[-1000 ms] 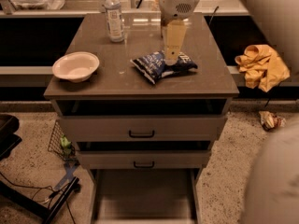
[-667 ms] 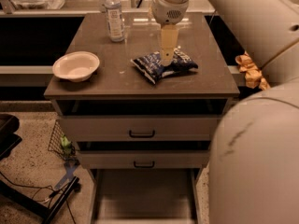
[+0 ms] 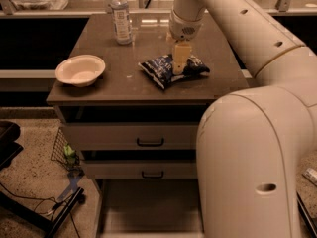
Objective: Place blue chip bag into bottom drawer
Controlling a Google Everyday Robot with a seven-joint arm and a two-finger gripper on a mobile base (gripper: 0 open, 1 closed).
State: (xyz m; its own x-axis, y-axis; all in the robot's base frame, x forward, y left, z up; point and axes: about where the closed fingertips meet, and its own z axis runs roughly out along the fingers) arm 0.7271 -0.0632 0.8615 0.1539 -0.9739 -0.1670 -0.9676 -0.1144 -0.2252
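The blue chip bag lies flat on the brown cabinet top, right of its middle. It is dark blue, crinkled, with white print. My gripper hangs straight down from the wrist and sits right over the bag's middle, at or very near its surface. The bottom drawer is pulled out at floor level below the cabinet. Its flat grey floor shows, and my arm hides its right side.
A white bowl sits at the cabinet top's left. A water bottle stands at the back. Two grey drawer fronts with black handles are shut. Black cables and a stand lie on the floor at left.
The gripper has come down and slightly left onto the bag. My arm's elbow has swung into the foreground and now covers the right side. The bag has not moved.
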